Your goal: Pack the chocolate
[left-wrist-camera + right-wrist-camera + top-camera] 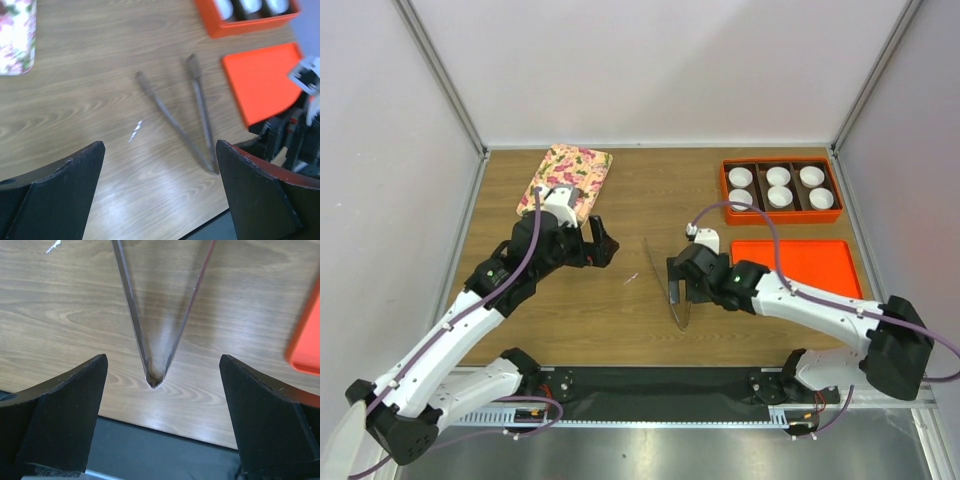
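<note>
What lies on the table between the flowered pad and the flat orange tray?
Metal tongs, spread in a V, and a tiny white scrap beside them. The left wrist view shows both clearly.

Wood-grain bench [620,205] carries a floral-patterned tray [566,178] at its far left and an orange compartment box [780,215] at far right, with a flat orange tray [810,262] just nearer. Metal tongs [660,276] lie mid-bench, arms spread, with a small white scrap [630,277] to their left.
</note>
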### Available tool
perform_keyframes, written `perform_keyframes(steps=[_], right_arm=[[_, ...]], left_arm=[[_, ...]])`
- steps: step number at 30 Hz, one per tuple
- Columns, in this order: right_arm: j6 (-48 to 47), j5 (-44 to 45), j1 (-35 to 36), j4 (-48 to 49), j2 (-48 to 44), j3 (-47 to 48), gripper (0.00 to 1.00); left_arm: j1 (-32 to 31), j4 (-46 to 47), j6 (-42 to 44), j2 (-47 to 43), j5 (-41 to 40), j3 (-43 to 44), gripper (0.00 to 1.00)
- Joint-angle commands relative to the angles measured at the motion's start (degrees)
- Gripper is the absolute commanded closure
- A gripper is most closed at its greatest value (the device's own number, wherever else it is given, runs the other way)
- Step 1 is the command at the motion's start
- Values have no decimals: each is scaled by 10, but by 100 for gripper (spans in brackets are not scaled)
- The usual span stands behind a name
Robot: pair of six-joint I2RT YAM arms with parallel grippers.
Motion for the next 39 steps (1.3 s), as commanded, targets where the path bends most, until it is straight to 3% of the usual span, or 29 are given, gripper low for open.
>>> perform_keyframes(steps=[1, 14, 39], right_arm=[[45, 59, 27, 80, 17, -25, 0], [46, 77, 47, 161, 131, -38, 0], [14, 94, 23, 263, 216, -77, 4]], left_arm=[[4, -54, 13, 1, -46, 27, 0], [28, -93, 4, -47, -102, 21, 0], [43, -67, -8, -40, -73, -2, 0]])
